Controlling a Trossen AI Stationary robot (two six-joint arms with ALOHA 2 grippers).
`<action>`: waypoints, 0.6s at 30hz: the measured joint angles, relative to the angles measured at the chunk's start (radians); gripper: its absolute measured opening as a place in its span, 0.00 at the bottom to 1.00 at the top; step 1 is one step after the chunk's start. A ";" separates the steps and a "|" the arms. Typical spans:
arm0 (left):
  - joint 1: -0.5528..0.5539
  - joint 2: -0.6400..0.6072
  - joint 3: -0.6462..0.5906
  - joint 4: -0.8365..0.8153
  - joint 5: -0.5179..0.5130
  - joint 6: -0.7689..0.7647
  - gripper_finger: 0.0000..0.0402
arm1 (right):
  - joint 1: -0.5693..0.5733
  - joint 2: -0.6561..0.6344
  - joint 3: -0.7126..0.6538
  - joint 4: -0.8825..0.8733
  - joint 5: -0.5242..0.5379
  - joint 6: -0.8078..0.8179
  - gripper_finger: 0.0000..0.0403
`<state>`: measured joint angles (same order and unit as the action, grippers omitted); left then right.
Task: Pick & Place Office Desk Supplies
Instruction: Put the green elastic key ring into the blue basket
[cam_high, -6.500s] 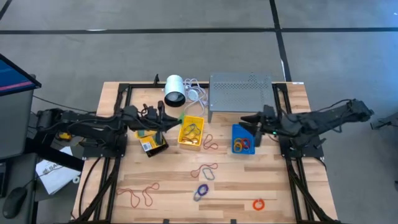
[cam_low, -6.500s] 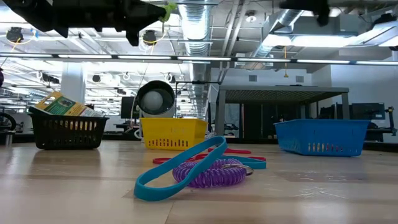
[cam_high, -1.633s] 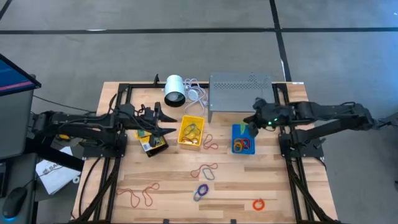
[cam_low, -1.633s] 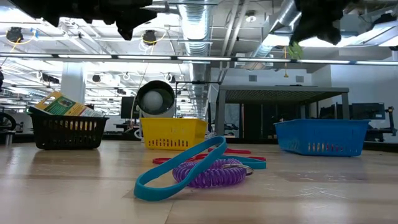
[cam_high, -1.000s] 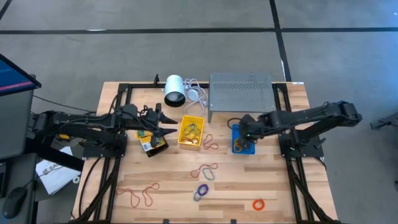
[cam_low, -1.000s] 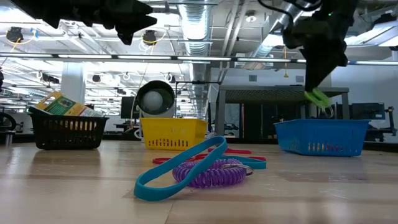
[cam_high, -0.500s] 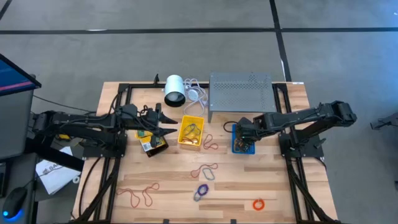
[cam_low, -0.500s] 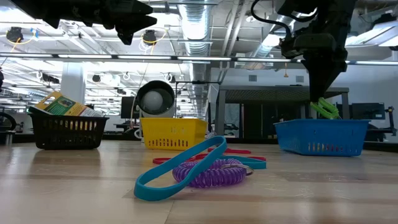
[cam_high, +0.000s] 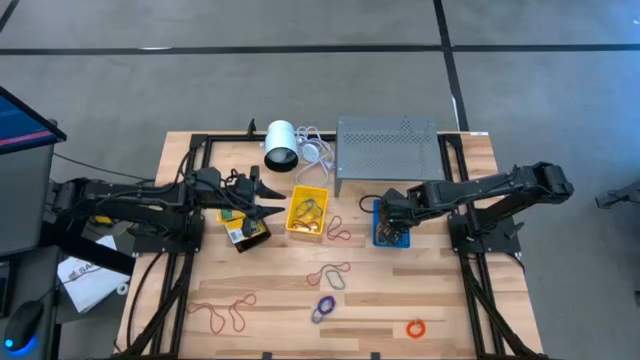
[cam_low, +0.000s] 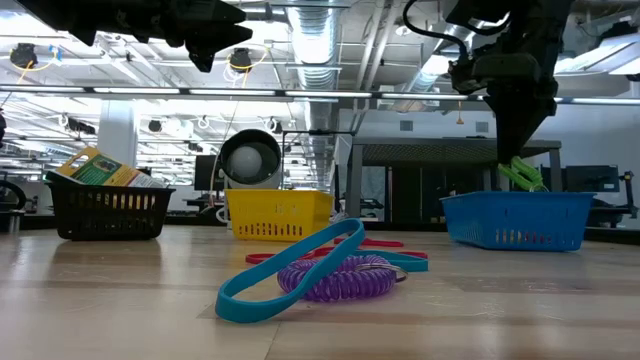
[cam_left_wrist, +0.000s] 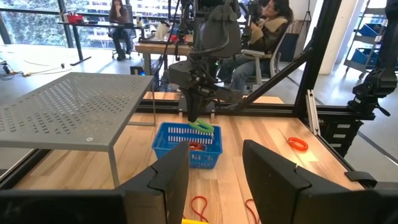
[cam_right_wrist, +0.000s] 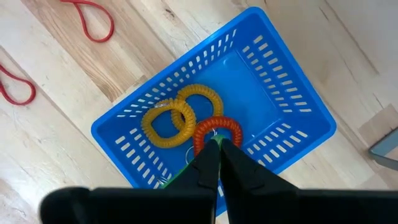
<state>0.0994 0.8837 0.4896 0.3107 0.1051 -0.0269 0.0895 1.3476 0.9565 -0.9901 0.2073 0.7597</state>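
R gripper pinched tight on green band, low over blue bin. L gripper part-open, empty, above black bin.

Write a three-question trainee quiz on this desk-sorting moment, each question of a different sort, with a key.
1. True or false: the right gripper hangs over the yellow bin.
2. Which colour of band do the right gripper's fingers hold? A) purple B) green C) orange
3. Fill in: the black bin holds flat ____.

Key
1. False: it hangs over the blue bin.
2. B: a green band.
3. Packets.
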 joint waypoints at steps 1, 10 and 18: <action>0.000 0.000 0.000 0.000 0.000 0.000 0.36 | 0.000 0.000 0.000 0.001 -0.003 0.000 0.03; 0.000 0.000 0.000 -0.001 0.000 0.000 0.36 | -0.011 0.000 0.000 0.003 -0.050 0.024 0.49; 0.000 0.000 0.000 -0.011 0.000 0.000 0.36 | -0.026 -0.001 0.000 -0.043 -0.064 0.083 0.70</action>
<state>0.0994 0.8837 0.4900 0.2994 0.1055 -0.0272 0.0631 1.3462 0.9565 -1.0329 0.1434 0.8427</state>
